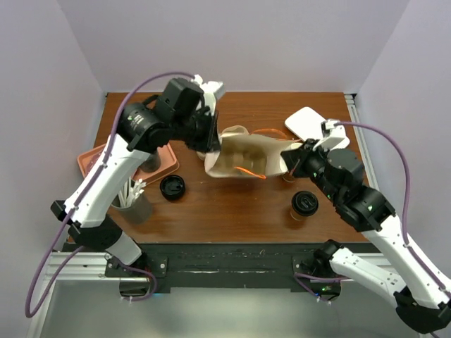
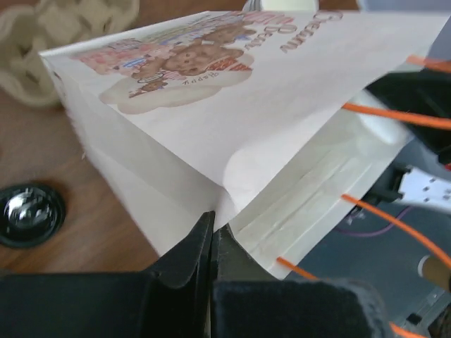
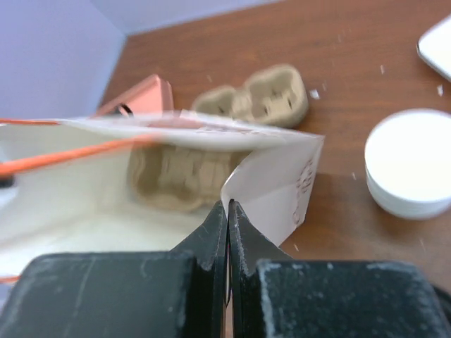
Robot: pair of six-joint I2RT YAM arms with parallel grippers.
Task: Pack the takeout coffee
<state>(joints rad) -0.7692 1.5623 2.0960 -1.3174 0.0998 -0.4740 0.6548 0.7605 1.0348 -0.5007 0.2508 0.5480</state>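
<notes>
The takeout coffee [image 1: 304,204], a tan paper cup under a black sip lid, stands on the table in front of the right arm, apart from both grippers. A cream paper bag [image 1: 246,160] with orange handles hangs open between the arms, its mouth facing up. My left gripper [image 1: 211,149] [image 2: 213,224] is shut on the bag's left edge [image 2: 211,105]. On the opposite edge [image 3: 278,179] my right gripper [image 1: 292,158] [image 3: 227,208] is shut. A pulp cup carrier [image 3: 180,176] lies inside the bag.
A loose black lid [image 1: 173,186] [image 2: 28,215] lies front left. A metal cup of stir sticks [image 1: 132,201] and a pink tray [image 1: 88,158] are at the left. A second pulp carrier [image 3: 257,98] sits behind the bag, white lids [image 3: 409,162] to the right.
</notes>
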